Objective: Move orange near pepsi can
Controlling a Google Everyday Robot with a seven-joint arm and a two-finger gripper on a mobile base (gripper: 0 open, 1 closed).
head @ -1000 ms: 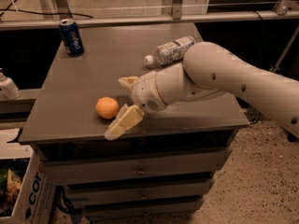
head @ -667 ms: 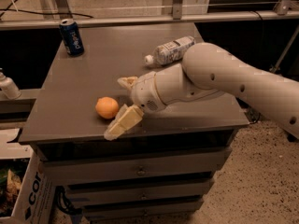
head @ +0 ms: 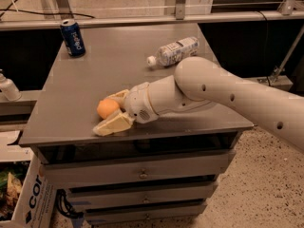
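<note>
The orange [head: 107,108] rests on the grey table [head: 118,65] near its front left edge. My gripper [head: 104,113] reaches in from the right, with one cream finger [head: 119,95] just behind the orange and the other [head: 112,124] just in front of it. The fingers straddle the fruit closely and are still open around it. The pepsi can [head: 72,37], dark blue with a silver top, stands upright at the far left corner of the table, well away from the orange.
A clear plastic bottle [head: 173,52] with a white label lies on its side at the back right of the table. Drawers [head: 142,172] sit under the tabletop. A white bottle [head: 7,87] and a cardboard box [head: 28,198] are at the left.
My gripper has moved left so that its fingers now lie on both sides of the orange, and the far finger has come closer to it. The orange and the can have not moved.
</note>
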